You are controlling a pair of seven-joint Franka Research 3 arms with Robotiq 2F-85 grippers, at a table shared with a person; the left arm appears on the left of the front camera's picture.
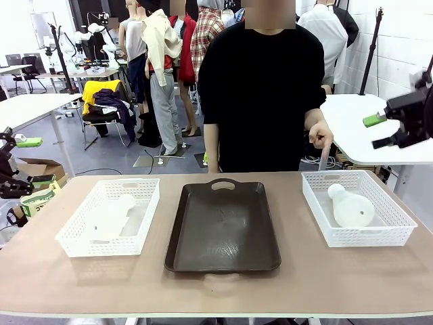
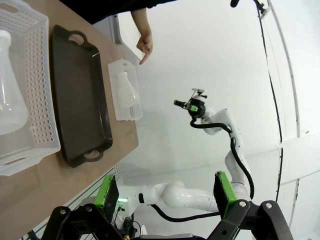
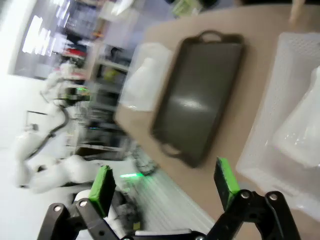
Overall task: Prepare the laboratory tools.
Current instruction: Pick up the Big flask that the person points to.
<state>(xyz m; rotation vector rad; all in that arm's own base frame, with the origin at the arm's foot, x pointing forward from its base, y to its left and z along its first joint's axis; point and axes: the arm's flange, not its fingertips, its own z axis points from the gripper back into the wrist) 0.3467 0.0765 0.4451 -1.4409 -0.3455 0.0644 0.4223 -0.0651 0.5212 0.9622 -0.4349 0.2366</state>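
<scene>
Left tool (image 1: 30, 161) at the left edge: fingers wide apart, empty, touching nothing. Right tool (image 1: 379, 131) at the right edge: likewise spread and empty. Left flask (image 1: 111, 215) on its side in the left basket (image 1: 101, 245), lower left of the table (image 1: 304, 284); right flask (image 1: 352, 208) on its side in the right basket (image 1: 358, 237). Dark tray (image 1: 223, 227) between. Person's hand (image 1: 319, 137) pointing down at the right basket.

Flasks (image 1: 352, 208) (image 1: 111, 218) frosted white, mesh baskets (image 1: 358, 237) (image 1: 98, 247) white too, tray (image 1: 223, 233) dark brown, tabletop (image 1: 325, 281) tan-ish, right end effector (image 1: 377, 131) black, green pads (image 1: 373, 120).
</scene>
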